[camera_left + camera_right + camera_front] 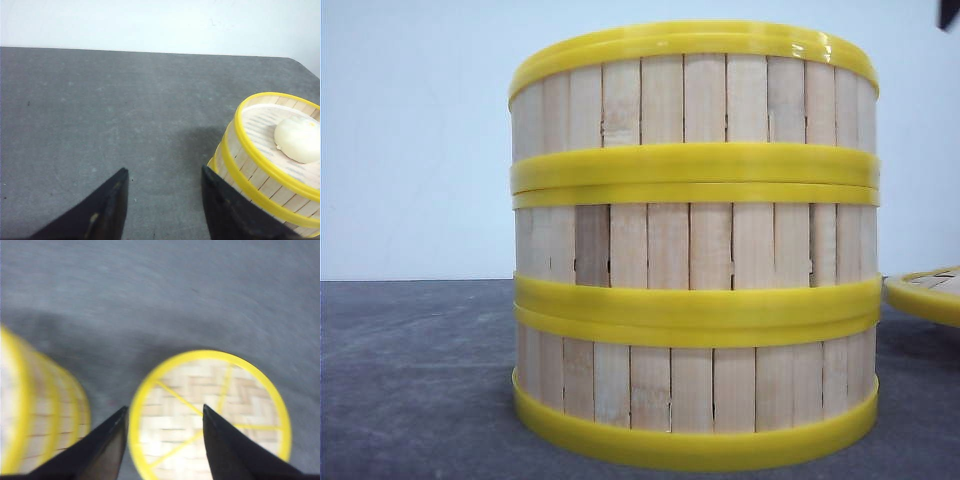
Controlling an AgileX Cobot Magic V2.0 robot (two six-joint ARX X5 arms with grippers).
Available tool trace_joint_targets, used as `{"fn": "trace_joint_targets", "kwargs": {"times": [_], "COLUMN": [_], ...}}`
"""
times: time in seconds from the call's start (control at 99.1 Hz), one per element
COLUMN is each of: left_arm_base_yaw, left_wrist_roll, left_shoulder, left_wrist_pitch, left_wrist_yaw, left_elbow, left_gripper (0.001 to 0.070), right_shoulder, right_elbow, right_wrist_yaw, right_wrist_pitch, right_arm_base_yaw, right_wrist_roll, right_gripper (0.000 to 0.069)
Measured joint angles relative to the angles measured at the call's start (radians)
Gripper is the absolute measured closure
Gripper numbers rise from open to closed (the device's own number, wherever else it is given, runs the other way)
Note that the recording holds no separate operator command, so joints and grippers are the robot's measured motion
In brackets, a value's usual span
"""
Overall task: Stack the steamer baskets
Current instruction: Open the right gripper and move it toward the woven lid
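- Grey counter (410, 380) carries our three steamer baskets (695, 250), stacked; a white bun (299, 139) sits on top.
- Our left hand (165, 200) gapes wide, empty.
- Our right hand (165, 437) spreads wide above the lid (210, 410).

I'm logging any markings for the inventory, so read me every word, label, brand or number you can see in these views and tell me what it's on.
None: no text, label, brand, number or sign is visible in any view.
Stack of steamer baskets: plain slats and yellow bands.
Lid: woven pattern only; view blurred.
Bun in the top basket: unmarked.
Left claw and right claw: plain black fingers.
Table: plain grey.
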Motion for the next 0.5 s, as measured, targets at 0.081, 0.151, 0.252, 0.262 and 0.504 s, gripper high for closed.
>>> {"fn": "trace_joint_targets", "kwargs": {"times": [0.081,0.151,0.252,0.262,0.504], "left_arm_base_yaw": [0.0,0.0,0.0,0.0,0.0], "left_wrist_roll": [0.007,0.008,0.014,0.015,0.028], "left_shoulder": [0.0,0.0,0.0,0.0,0.0], "left_wrist_pitch": [0.0,0.0,-0.001,-0.001,-0.01], "left_wrist_yaw": [0.0,0.0,0.0,0.0,0.0], "left_elbow": [0.0,0.0,0.0,0.0,0.0], "left_gripper": [0.044,0.044,0.044,0.044,0.044], "right_shoulder": [0.028,0.065,0.126,0.131,0.202], "right_elbow": [-0.049,-0.106,-0.177,-0.183,-0.201], "right_wrist_yaw": [-0.007,-0.031,-0.047,-0.048,-0.009], "right_wrist_pitch": [0.024,0.052,0.077,0.081,0.13], "right_arm_base_yaw": [-0.066,-0.111,-0.153,-0.155,-0.16], "right_wrist_roll": [0.004,0.009,0.017,0.018,0.03], "right_gripper": [0.0407,0.0407,0.0407,0.0407,0.0408]}}
